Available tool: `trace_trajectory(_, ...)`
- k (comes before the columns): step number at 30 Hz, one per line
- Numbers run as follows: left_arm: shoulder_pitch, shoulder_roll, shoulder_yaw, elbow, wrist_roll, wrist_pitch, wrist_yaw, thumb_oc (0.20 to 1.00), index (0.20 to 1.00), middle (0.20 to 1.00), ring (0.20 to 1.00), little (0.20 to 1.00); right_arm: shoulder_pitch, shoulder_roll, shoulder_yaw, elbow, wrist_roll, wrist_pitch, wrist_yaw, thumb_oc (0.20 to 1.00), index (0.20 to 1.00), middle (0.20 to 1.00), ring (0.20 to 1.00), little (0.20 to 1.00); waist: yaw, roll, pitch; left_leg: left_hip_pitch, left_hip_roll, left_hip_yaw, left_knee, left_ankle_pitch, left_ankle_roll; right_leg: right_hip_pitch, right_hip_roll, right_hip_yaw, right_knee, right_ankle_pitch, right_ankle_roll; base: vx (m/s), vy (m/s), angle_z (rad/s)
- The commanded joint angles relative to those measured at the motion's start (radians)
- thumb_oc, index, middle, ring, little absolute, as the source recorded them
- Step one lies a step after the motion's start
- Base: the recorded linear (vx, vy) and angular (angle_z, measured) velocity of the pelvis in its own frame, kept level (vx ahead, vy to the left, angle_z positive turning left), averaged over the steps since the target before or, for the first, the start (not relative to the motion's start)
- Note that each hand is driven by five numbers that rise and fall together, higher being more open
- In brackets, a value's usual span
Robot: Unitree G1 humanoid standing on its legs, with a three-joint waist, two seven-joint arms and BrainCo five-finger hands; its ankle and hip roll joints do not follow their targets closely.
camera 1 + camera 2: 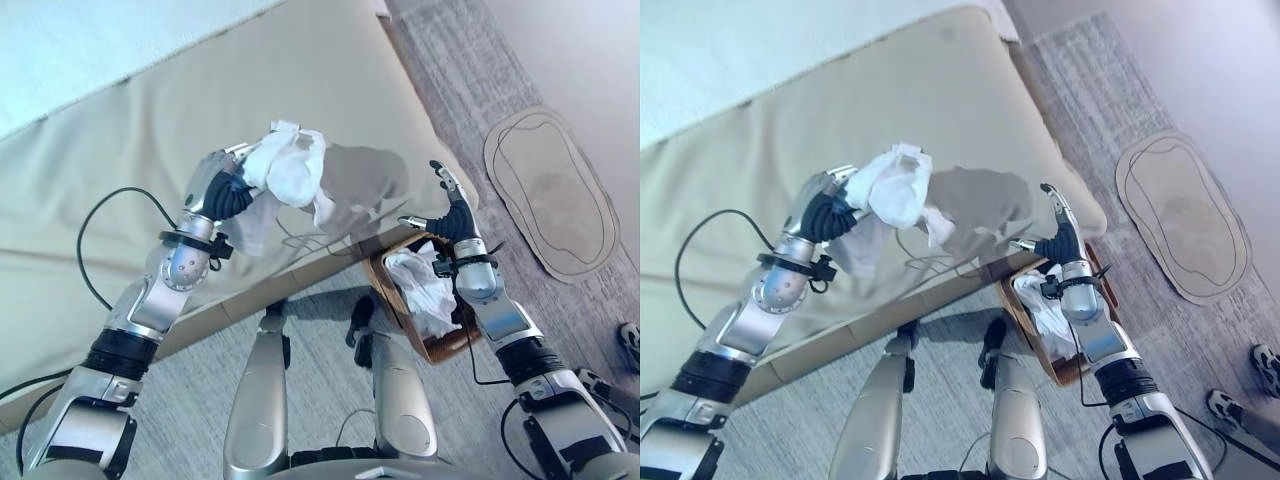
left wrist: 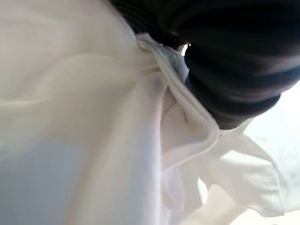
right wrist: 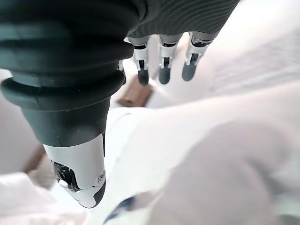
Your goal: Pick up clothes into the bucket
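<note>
You are looking down at a wide beige bed (image 1: 300, 90) whose near edge runs across the carpeted floor (image 1: 320, 330), and everything else can be placed from that bed. Your left hand (image 1: 222, 178) is raised over the bed's near half with its fingers curled round a bunched white garment (image 1: 292, 168) — the cloth hangs in folds from the grip and a tail of it trails down toward the bed's edge; the left wrist view shows the same white cloth (image 2: 93, 122) pressed right up against the dark ribbed cover. Just off the bed's near corner, on the floor, stands a brown woven bucket (image 1: 392, 300) tilted toward you, with crumpled white clothes (image 1: 420, 285) already inside it. Your right hand (image 1: 447, 212) hovers above the bucket beside that same corner, fingers straight and spread with the thumb out to the side, holding nothing; in the right wrist view its dark-tipped fingers (image 3: 163, 70) point down over pale cloth and a bit of the brown rim (image 3: 136, 96). To the right of the bed's near corner, well apart from the bucket, a beige oval mat (image 1: 550, 195) lies on the floor — and a person's shoe (image 1: 1268, 365) shows at the edge, past the mat.
</note>
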Motion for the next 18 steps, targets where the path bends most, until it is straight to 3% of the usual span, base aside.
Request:
trace_trajectory(1, 0.011, -0.024, -0.009, -0.101, -0.123, -0.095, -0.029, 0.200, 0.200, 0.200, 0.200, 0.200, 0.008, -0.036, 0.053, -0.048, -0.034, -0.054, 0.037, 1.000, 1.000, 1.000, 1.000, 1.000, -0.003, 0.001, -0.122, 0.056, 0.014, 0.014, -0.055, -0.022, 0.005, 0.047, -0.040, 0.029, -0.175, 0.181, 0.077, 0.07, -0.017, 0.02)
trace_trajectory(4, 0.021, -0.013, -0.013, -0.141, -0.172, -0.101, -0.071, 0.200, 0.200, 0.200, 0.200, 0.200, 0.003, -0.069, 0.090, -0.089, -0.037, -0.065, 0.087, 1.000, 1.000, 1.000, 1.000, 1.000, -0.006, 0.003, -0.141, 0.086, 0.017, 0.018, -0.097, 0.000, 0.001, 0.067, -0.035, 0.029, -0.198, 0.190, 0.076, 0.06, -0.027, -0.02)
trace_trajectory(5, 0.026, 0.026, -0.026, -0.179, -0.203, -0.101, -0.126, 0.200, 0.200, 0.200, 0.200, 0.200, 0.004, -0.112, 0.114, -0.150, -0.022, -0.080, 0.151, 1.000, 1.000, 1.000, 1.000, 1.000, -0.010, 0.006, -0.160, 0.113, 0.022, 0.026, -0.118, 0.002, -0.002, 0.085, -0.032, 0.030, -0.207, 0.191, 0.078, 0.06, -0.023, -0.04)
trace_trajectory(11, 0.034, 0.117, -0.079, -0.227, -0.341, -0.123, -0.253, 0.200, 0.200, 0.200, 0.200, 0.200, -0.006, -0.170, 0.179, -0.205, -0.022, -0.084, 0.232, 1.000, 1.000, 1.000, 1.000, 1.000, -0.020, 0.019, -0.202, 0.190, 0.021, 0.045, -0.132, -0.013, 0.003, 0.141, -0.029, 0.044, -0.214, 0.188, 0.080, 0.09, -0.010, -0.07)
trace_trajectory(18, 0.036, 0.181, -0.126, -0.253, -0.323, -0.124, -0.313, 0.200, 0.200, 0.200, 0.200, 0.200, 0.011, -0.119, 0.212, -0.199, 0.042, -0.088, 0.284, 1.000, 1.000, 1.000, 1.000, 1.000, -0.025, 0.035, -0.235, 0.254, 0.020, 0.059, -0.154, -0.027, 0.007, 0.188, -0.028, 0.056, -0.224, 0.177, 0.085, 0.06, -0.011, -0.09)
